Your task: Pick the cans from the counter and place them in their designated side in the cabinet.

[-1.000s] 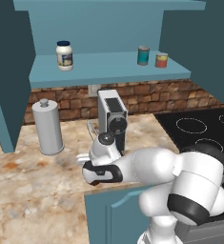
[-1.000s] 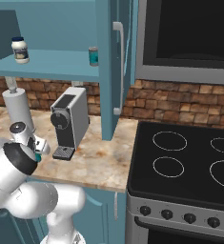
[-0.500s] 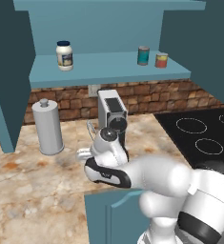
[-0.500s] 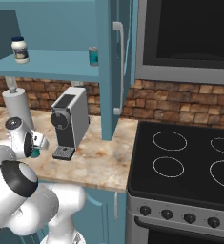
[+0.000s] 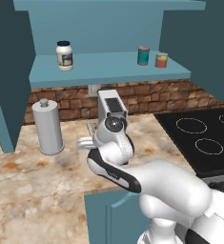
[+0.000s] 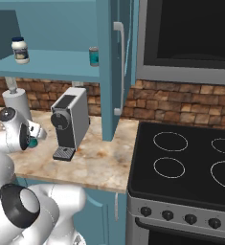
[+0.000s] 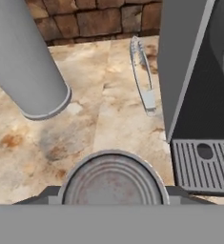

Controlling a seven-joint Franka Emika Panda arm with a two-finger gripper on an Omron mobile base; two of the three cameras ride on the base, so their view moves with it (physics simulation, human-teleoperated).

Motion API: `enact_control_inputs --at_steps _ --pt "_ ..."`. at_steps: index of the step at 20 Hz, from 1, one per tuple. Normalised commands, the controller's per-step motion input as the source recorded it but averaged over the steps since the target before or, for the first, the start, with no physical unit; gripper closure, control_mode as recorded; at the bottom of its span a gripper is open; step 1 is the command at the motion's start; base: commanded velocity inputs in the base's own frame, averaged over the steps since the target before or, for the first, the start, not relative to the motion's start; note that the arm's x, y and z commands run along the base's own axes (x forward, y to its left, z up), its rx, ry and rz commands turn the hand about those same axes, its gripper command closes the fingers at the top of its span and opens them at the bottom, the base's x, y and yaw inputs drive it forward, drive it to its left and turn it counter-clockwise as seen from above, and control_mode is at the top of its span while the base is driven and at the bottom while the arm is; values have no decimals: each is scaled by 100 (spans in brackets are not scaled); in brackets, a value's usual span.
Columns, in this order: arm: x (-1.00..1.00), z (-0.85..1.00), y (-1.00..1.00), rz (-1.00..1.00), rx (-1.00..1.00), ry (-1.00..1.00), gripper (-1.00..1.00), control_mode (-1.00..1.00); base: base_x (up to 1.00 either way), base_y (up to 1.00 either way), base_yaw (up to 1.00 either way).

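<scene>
My gripper (image 7: 112, 199) is shut on a can (image 7: 112, 178); its silvery round top fills the bottom of the hand view, with the marbled counter (image 7: 85, 128) well below it. In the right base view a bit of the can's teal side (image 6: 33, 142) shows at the gripper (image 6: 35, 138), left of the coffee machine. In the left base view the gripper (image 5: 86, 143) points left, just in front of that machine. A second teal can (image 5: 143, 55) stands on the right part of the cabinet shelf (image 5: 104, 69).
A red-orange can (image 5: 161, 60) stands beside the shelf can and a white jar (image 5: 64, 55) at shelf left. A grey coffee machine (image 5: 111, 106), a tall grey canister (image 5: 47, 126) and metal tongs (image 7: 144, 81) are on the counter. The black stovetop (image 5: 199, 136) lies to the right.
The hand has risen from the counter with the can in it, and the arm's elbow has swung back and down. The shelf things have not moved.
</scene>
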Motion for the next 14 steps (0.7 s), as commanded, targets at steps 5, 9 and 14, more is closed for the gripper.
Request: enact_control_inputs --at_steps 5,9,14 --pt "-4 68 -4 0 0 -3 100 -100 0 0 0" --pt "-4 63 -8 0 0 -5 100 -100 0 0 0" --pt "0 52 -8 0 0 -7 100 -100 0 0 0"
